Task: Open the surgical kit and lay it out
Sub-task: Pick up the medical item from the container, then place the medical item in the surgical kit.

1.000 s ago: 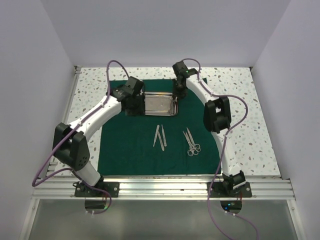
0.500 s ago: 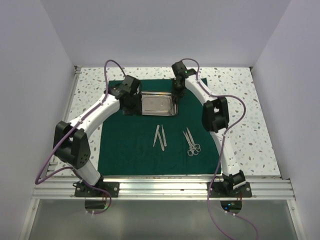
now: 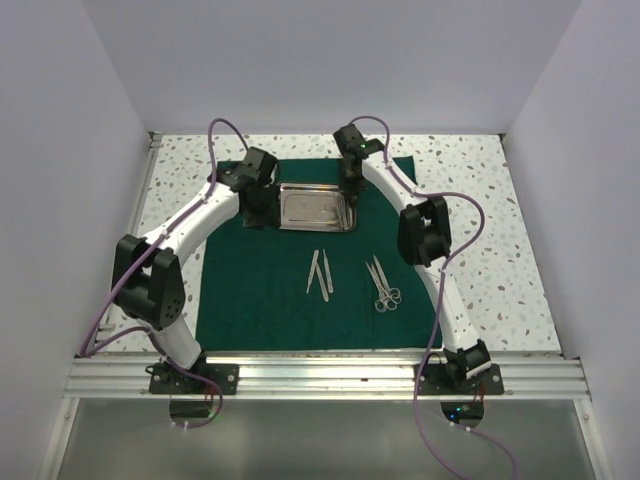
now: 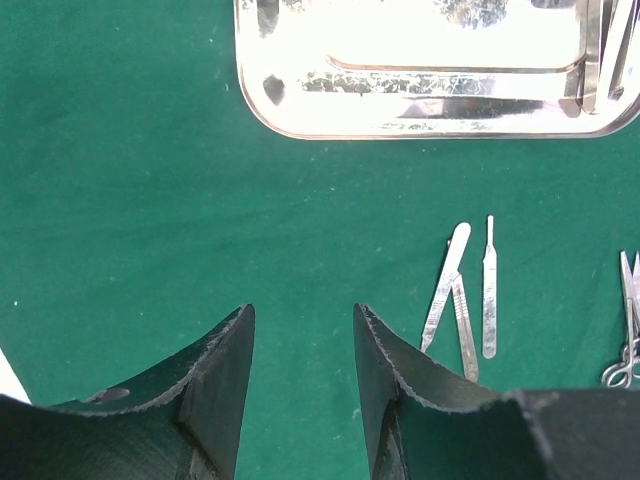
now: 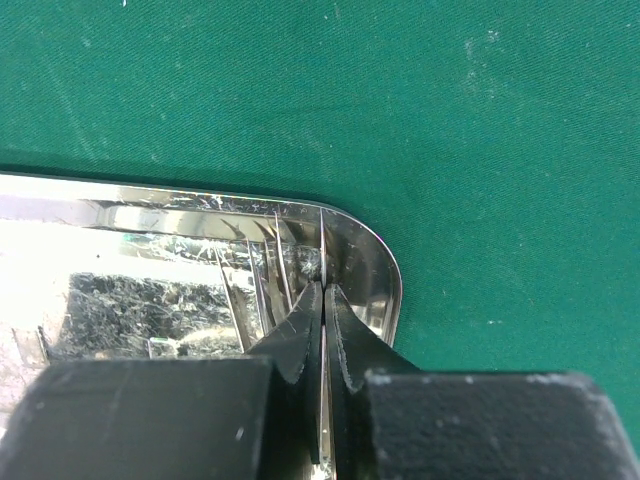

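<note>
item: left gripper. jaws parted, nothing between them, poised over bare green cloth.
- ahead of its fingertips and apart from them: steel tray, flat on the cloth.
- ahead, off to its right-hand finger and nearer than the tray: slim silver instruments, side by side on the cloth.
- farther to that side, at the frame edge: scissors.

item: right gripper. jaws closed, tips down inside a rounded corner of the tray, close to its end wall.
- a thin silver strip shows edge-on between the pads; cannot tell if it is an instrument or a reflection.
- cloth lies beyond the rim, ahead and to the right.

overhead, the grippers stand at opposite short ends of the tray.
</note>
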Controlling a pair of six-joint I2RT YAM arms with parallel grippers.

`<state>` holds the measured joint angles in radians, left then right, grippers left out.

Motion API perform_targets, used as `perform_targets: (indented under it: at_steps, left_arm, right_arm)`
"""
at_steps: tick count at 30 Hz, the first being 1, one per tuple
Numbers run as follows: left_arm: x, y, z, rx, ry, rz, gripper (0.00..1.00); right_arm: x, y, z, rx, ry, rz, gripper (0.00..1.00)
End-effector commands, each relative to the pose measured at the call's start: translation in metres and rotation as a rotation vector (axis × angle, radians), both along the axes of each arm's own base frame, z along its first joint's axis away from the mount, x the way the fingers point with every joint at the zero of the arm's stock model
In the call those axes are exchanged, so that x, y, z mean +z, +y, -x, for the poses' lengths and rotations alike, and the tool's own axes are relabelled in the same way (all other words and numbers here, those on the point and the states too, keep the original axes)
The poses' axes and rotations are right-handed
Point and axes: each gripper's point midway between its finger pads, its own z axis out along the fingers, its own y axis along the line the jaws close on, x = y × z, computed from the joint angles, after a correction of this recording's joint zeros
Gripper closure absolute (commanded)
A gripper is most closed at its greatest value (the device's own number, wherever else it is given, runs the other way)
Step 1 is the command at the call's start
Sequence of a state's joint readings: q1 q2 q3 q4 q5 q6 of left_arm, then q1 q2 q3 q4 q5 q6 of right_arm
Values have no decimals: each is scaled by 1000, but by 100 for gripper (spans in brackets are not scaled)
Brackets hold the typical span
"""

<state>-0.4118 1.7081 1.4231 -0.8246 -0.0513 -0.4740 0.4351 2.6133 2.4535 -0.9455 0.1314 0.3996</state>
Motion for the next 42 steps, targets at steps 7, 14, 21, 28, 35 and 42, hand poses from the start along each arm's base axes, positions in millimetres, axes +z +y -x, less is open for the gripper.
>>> perform_targets:
  at_steps: [7, 14, 21, 28, 35, 42]
  left_arm:
    - [9, -4, -10, -31, -18, 25, 53]
    - [14, -4, -10, -37, -36, 29, 52]
    - [23, -4, -13, -33, -71, 39, 50]
    - [44, 25, -30, 27, -159, 22, 46]
    - [58, 81, -46, 135, -227, 6, 38]
    - [70, 125, -47, 312, -280, 9, 33]
  right_arm:
    - [14, -16, -6, -2, -27, 60, 100]
    - [71, -40, -29, -57, -143, 18, 100]
    - [123, -30, -18, -74, -207, -97, 100]
    - [155, 33, 36, -63, -152, -308, 100]
    - [112, 134, 140, -115, 127, -605, 100]
    - [80, 215, 210, -115, 327, -684, 100]
